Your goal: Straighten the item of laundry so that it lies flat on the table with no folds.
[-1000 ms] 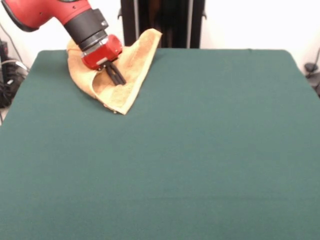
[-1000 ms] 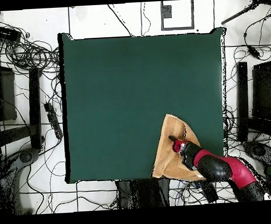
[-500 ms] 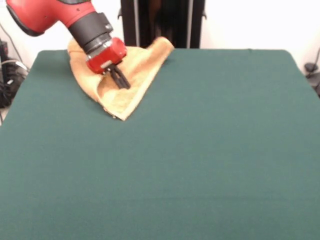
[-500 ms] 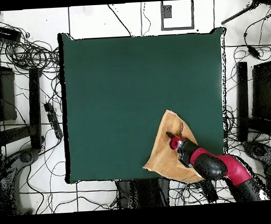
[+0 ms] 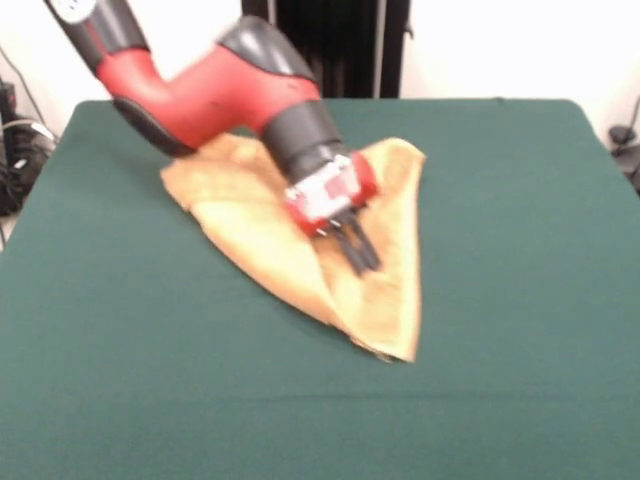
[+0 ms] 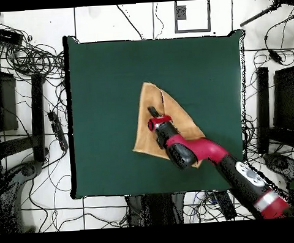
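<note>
The item of laundry [image 5: 392,300] is an orange-tan towel lying folded into a rough triangle on the green table [image 5: 500,260]. One layer is doubled over another, and its point faces the near edge in the front view. My gripper [image 5: 358,252] comes down slantwise onto the middle of the towel. Its dark fingers are close together and pinch a fold of the cloth. From overhead the towel [image 6: 144,131] sits near the centre of the table [image 6: 98,86]. There the gripper [image 6: 152,111] rests on its upper part, and the red arm covers its lower right corner.
Tangled cables [image 6: 29,59] lie on the floor left of the table. Black racks stand at the left [image 6: 4,100] and right [image 6: 290,106] sides. Green cloth stretches wide around the towel on every side.
My gripper has swept from the table's corner by the robot toward the centre, dragging the towel along. The towel now lies spread wider and farther from the edge.
</note>
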Available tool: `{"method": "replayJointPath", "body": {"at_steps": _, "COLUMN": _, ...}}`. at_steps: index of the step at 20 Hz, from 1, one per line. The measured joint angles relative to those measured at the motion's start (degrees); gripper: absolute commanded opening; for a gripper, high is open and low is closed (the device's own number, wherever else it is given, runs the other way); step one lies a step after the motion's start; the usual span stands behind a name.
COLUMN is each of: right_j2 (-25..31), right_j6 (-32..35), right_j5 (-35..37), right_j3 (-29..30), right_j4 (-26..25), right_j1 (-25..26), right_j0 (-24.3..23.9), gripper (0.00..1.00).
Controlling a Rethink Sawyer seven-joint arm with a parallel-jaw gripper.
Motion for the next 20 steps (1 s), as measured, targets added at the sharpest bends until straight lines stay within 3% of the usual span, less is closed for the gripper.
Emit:
{"method": "replayJointPath", "body": {"at_steps": 4, "right_j2": -3.1, "right_j6": 0.0, "right_j5": -10.3, "right_j3": -3.6, "right_j4": 0.9, "right_j1": 0.9, "right_j0": 7.6, "gripper": 0.0}}
{"method": "replayJointPath", "body": {"at_steps": 6, "right_j2": -3.9, "right_j6": 0.0, "right_j5": -12.2, "right_j3": -4.0, "right_j4": 1.0, "right_j1": 0.8, "right_j0": 8.7, "gripper": 0.0}}
{"method": "replayJointPath", "body": {"at_steps": 7, "right_j2": -4.7, "right_j6": 0.0, "right_j5": -13.7, "right_j3": -4.2, "right_j4": 1.0, "right_j1": 0.4, "right_j0": 9.4, "gripper": 1.0}}
{"method": "replayJointPath", "body": {"at_steps": 15, "right_j2": -5.4, "right_j6": 0.0, "right_j5": -14.0, "right_j3": -3.1, "right_j4": 2.6, "right_j1": -1.4, "right_j0": 11.1, "gripper": 1.0}}
{"method": "replayJointPath", "body": {"at_steps": 20, "right_j2": -8.6, "right_j6": 0.0, "right_j5": -14.0, "right_j3": -2.6, "right_j4": 6.3, "right_j1": -5.7, "right_j0": 15.3, "gripper": 1.0}}
